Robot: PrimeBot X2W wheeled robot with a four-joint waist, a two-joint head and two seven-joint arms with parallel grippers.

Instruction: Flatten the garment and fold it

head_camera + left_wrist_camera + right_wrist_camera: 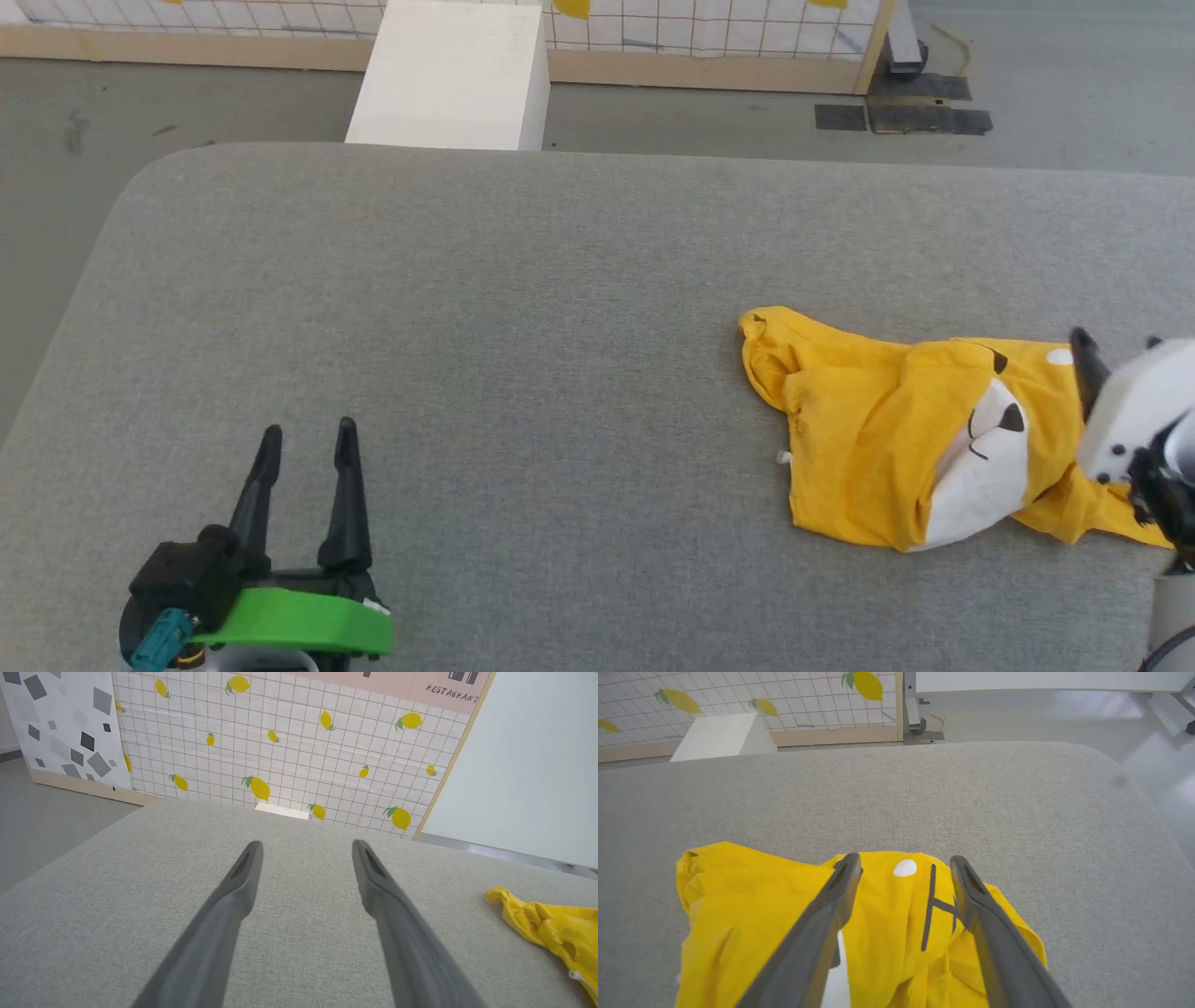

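The garment is a bright yellow T-shirt lying crumpled on the right part of the grey padded table, with a white patch and black marks of its print showing. My right gripper hangs over the garment's right end. In the right wrist view the right gripper stands open, its fingers spread above the yellow cloth, a white dot and black lines between them. My left gripper hangs open over the table's near left, far from the garment, with nothing between the fingers.
A white block stands on the floor just beyond the table's far edge. Behind it runs a lemon-printed grid panel on a wooden base. Black mats lie on the floor at the far right. The table's corners are rounded.
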